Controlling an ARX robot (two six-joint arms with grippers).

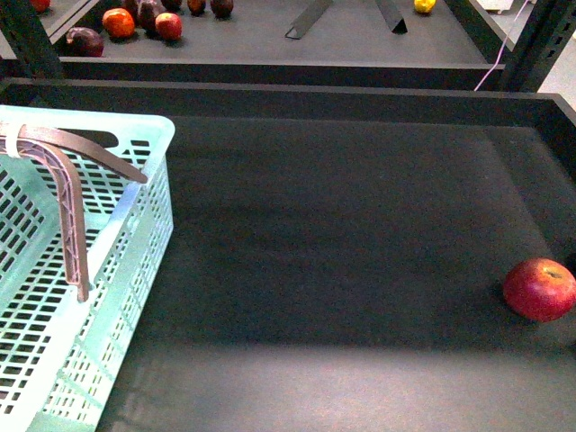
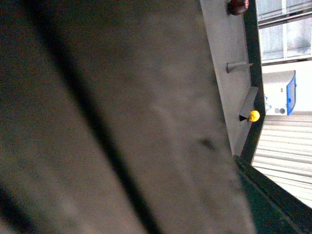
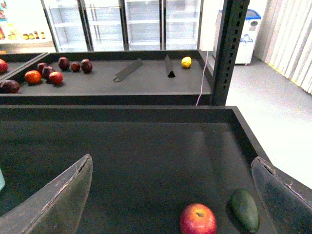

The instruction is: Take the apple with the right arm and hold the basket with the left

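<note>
Where it stands on the desk [image 1: 342, 234], well left of the apple [image 1: 539, 289]: basket [image 1: 144, 225], pale mint, slotted, brown handles. Apple: round, red, yellowish at stem dip, on desk. Avocado [image 3: 244, 209] just beside apple. Claws: right claw [image 3: 171, 161] spread wide, empty, near apple; left claw barely seen, state cannot be told.

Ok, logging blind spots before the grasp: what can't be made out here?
Left gripper: only part of one finger in view; the left wrist view shows mostly blurred dark surface.
Pale mint-blue slotted plastic basket: cut off by the front view's left and bottom edges.
Dark green avocado-shaped fruit: right wrist view only; likely beyond the front view's right edge, past the round red apple.
Small dark rear-shelf fruits: too small to identify.
</note>
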